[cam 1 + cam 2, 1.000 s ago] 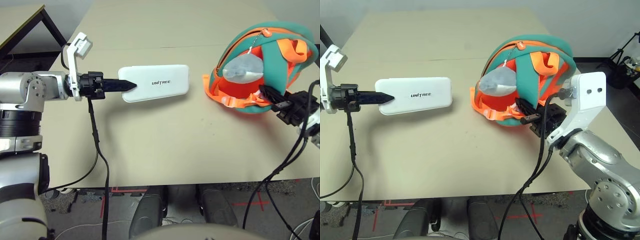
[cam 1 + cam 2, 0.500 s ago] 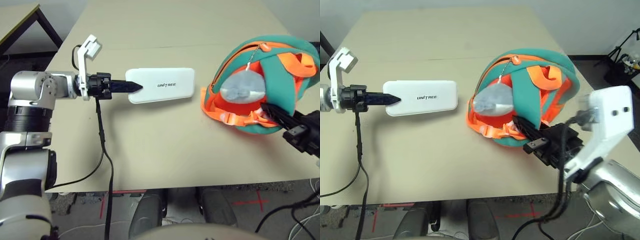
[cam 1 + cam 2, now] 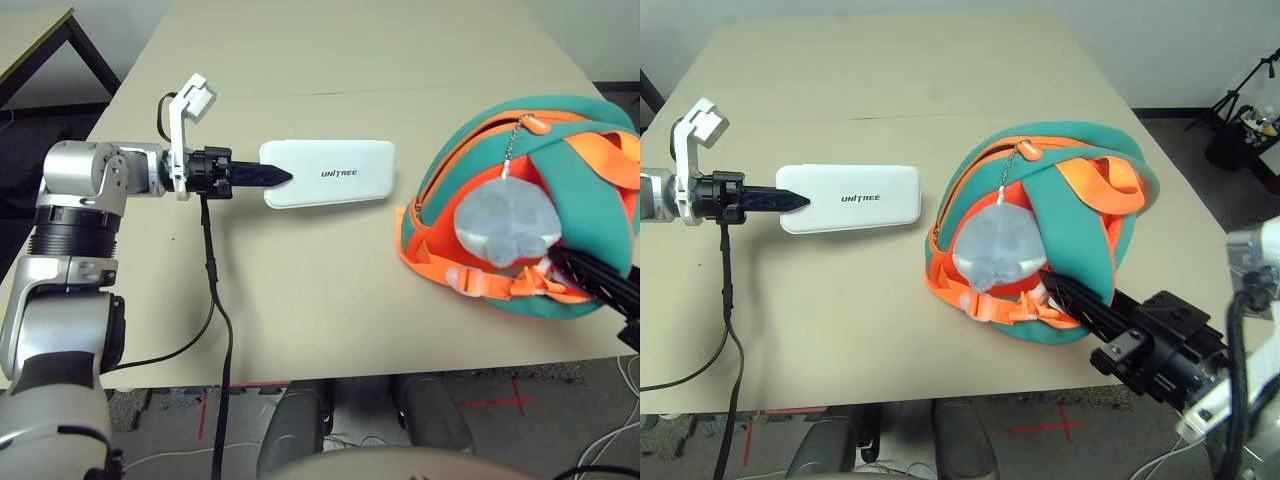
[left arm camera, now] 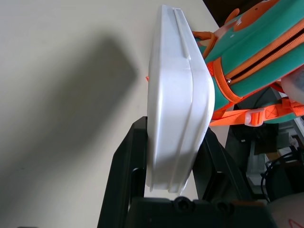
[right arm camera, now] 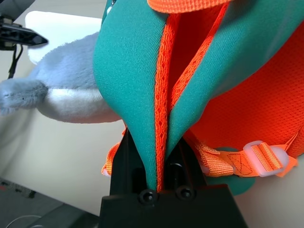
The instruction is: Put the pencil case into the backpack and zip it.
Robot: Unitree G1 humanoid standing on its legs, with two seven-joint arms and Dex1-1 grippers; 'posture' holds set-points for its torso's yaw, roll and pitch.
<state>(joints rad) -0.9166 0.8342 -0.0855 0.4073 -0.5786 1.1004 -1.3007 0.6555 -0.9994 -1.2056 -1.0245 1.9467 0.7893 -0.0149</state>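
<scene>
The wide beige surface (image 3: pixel 330 290) lies under everything. On its right side, close to the near edge and the right edge, sits the small teal backpack (image 3: pixel 1080 240) with its orange back panel, orange straps and orange zipper trim; it stands tipped up with the strap side facing the robot, and its orange zipper line arcs over the top. A round grey plush charm (image 3: pixel 997 250) hangs on a thin chain against the front of the backpack, above an orange strap buckle.

The flat white rectangular pencil case (image 3: pixel 330 173) with rounded corners and dark "UNITREE" lettering is in the air above the left-centre of the surface, well apart from the backpack, its long side running toward the backpack. The left pincer (image 3: pixel 268 176) is clenched on the short end of the pencil case nearest the left edge, one black finger on each broad face. The right pincer (image 5: pixel 156 161) reaches in from the near right corner and is clamped on a teal-and-orange strap of the backpack.
</scene>
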